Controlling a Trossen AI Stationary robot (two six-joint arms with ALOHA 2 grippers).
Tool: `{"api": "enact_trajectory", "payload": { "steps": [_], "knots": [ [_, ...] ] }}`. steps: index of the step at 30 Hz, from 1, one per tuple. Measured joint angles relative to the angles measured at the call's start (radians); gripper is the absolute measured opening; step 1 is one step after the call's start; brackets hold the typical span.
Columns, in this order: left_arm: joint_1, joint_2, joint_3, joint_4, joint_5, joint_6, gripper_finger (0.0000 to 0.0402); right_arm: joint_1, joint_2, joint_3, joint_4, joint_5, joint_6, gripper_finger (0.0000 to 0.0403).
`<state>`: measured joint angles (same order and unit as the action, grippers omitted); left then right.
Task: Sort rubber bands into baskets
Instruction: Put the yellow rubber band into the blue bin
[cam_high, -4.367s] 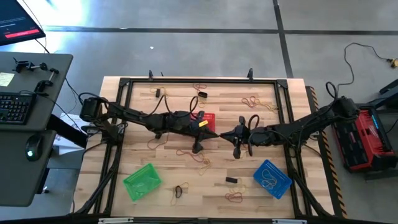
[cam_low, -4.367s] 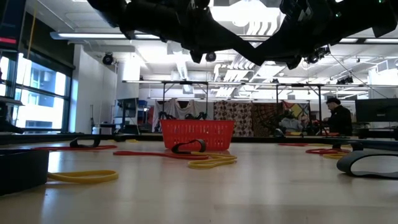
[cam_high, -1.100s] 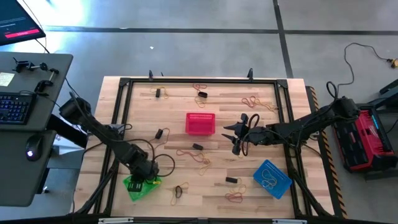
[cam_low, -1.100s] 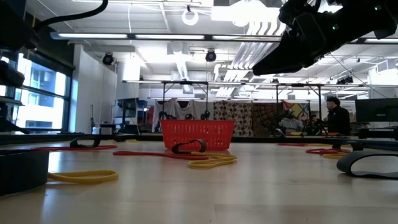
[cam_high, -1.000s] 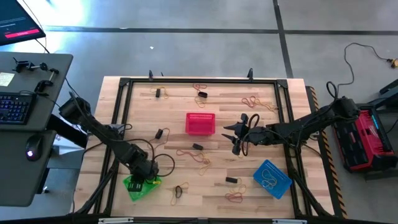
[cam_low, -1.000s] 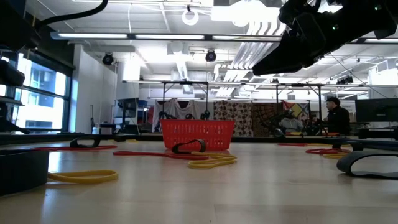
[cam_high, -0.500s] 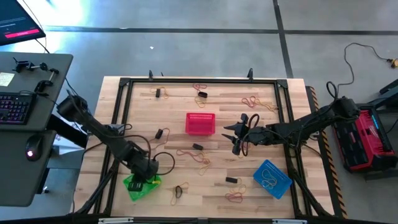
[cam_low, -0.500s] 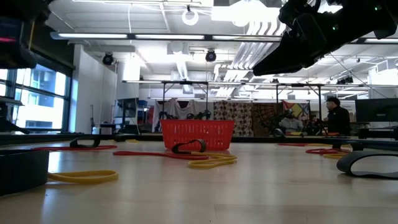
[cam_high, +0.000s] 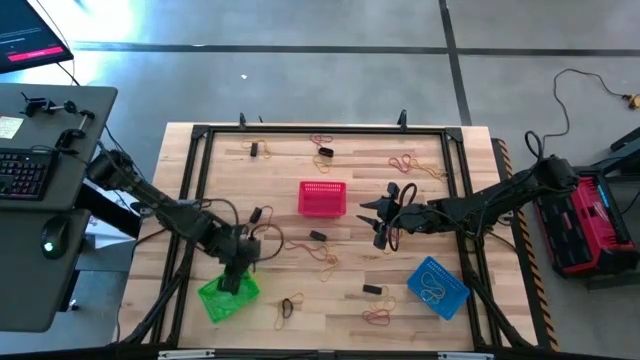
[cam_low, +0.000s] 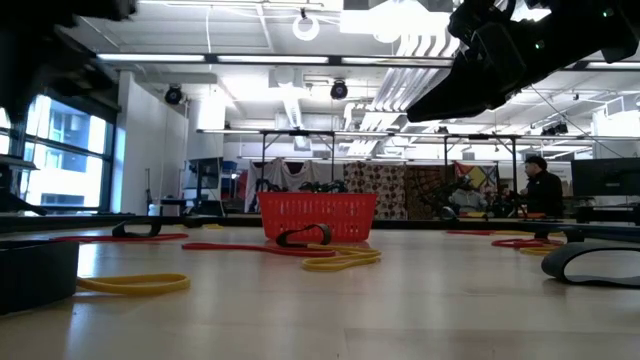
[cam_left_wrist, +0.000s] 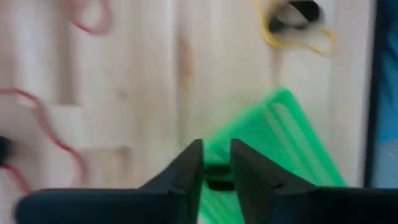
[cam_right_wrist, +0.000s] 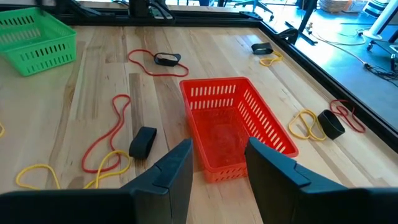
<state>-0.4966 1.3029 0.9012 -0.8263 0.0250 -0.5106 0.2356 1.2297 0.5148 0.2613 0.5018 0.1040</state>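
We see open wood on the surface between the green basket near the front left corner and the blue basket near the front right corner, broken only by a few flat rubber bands and small black pieces. The red basket stands in the middle, walls upright, blocking a straight low pass across. The left tool hangs over the green basket's back edge; the right tool occupies the gap just right of the red basket.
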Motion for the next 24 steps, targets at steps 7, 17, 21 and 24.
{"api": "enact_trajectory", "payload": {
  "steps": [7,17,21,24],
  "knots": [
    [0.240,0.000,0.000,0.000,-0.065,0.179,0.0009,0.000,0.000,0.000,0.000,0.000,0.003,0.0138],
    [0.679,0.000,0.000,0.076,-0.158,0.424,0.0003,-0.015,0.035,0.000,0.002,-0.002,0.006,0.0138],
    [0.856,0.022,0.000,0.132,-0.146,0.547,0.0003,-0.043,0.071,0.000,0.010,-0.023,0.027,0.0138],
    [0.974,0.062,0.000,0.160,-0.087,0.630,0.0003,-0.062,0.101,0.000,0.042,-0.057,0.027,0.0138]
  ]
}}
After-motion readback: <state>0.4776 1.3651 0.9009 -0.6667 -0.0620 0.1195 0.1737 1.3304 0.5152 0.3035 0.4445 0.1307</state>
